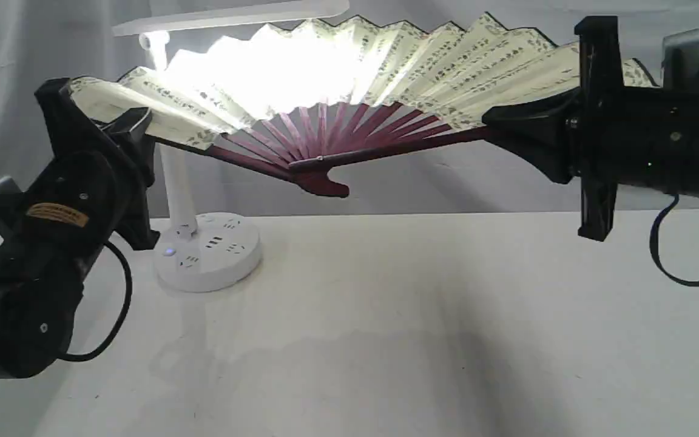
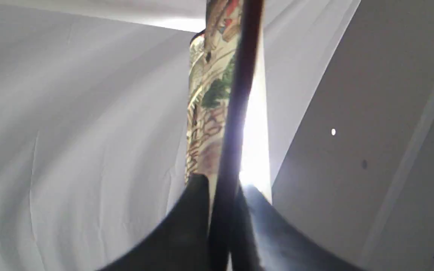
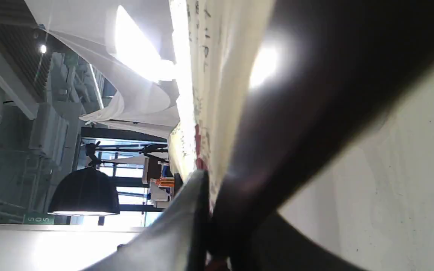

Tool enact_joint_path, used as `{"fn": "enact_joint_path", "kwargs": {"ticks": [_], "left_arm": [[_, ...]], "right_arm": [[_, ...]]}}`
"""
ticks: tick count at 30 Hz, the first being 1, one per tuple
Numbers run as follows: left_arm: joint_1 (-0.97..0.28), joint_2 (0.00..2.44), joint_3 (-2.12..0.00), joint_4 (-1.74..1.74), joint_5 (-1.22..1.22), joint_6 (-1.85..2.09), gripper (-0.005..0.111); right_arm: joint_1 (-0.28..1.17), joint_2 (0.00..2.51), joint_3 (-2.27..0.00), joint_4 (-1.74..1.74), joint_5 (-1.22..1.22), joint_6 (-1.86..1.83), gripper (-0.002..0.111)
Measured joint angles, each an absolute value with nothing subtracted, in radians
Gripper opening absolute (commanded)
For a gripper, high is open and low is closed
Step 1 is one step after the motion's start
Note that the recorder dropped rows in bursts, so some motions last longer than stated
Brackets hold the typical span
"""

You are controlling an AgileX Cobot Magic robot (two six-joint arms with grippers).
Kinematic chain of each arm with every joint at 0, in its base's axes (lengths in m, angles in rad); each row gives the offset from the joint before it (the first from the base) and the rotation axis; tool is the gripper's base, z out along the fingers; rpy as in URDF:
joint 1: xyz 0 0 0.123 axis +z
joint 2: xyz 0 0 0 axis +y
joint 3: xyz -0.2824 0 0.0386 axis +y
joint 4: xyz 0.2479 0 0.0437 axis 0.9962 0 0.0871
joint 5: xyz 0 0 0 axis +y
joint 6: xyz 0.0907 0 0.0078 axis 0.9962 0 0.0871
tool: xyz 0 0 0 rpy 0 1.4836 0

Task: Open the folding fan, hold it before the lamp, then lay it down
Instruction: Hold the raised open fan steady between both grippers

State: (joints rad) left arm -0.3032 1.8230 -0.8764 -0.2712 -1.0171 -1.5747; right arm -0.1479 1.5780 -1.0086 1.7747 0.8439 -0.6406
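Fan [image 1: 446,67] spread upper centre before lit lamp [image 1: 207,258], left gripper [image 1: 134,124] and right gripper [image 1: 498,121] clamped on it; laying-down pending.

This looks like a lab test station set up inside a large office-like hall. A white table [image 1: 386,334] is screened by hung white cloth [image 1: 22,91]. Beyond it are exposed ceiling pipes [image 3: 70,71], a black pendant lamp [image 3: 84,192] and bright windows [image 3: 130,171].
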Motion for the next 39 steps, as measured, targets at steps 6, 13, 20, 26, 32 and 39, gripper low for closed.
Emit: {"fn": "enact_joint_path", "kwargs": {"ticks": [6,13,20,26,32,39], "left_arm": [[-0.302,1.823,-0.876,-0.271,-1.017,-1.583,0.000],[-0.302,1.823,-0.876,-0.270,-1.017,-1.583,0.000],[-0.302,1.823,-0.876,-0.270,-1.017,-1.583,0.000],[-0.296,1.823,-0.876,-0.235,-1.017,-1.583,0.000],[-0.281,1.823,-0.876,-0.192,-1.022,-1.594,0.000],[-0.277,1.823,-0.876,-0.177,-1.023,-1.598,0.000]], "right_arm": [[-0.146,1.578,-1.009,1.775,0.840,-0.638,0.000],[-0.145,1.578,-1.009,1.775,0.836,-0.636,0.000],[-0.145,1.578,-1.009,1.775,0.834,-0.633,0.000],[-0.145,1.578,-1.009,1.775,0.834,-0.633,0.000],[-0.145,1.578,-1.009,1.775,0.830,-0.633,0.000],[-0.145,1.578,-1.009,1.775,0.830,-0.633,0.000]]}}
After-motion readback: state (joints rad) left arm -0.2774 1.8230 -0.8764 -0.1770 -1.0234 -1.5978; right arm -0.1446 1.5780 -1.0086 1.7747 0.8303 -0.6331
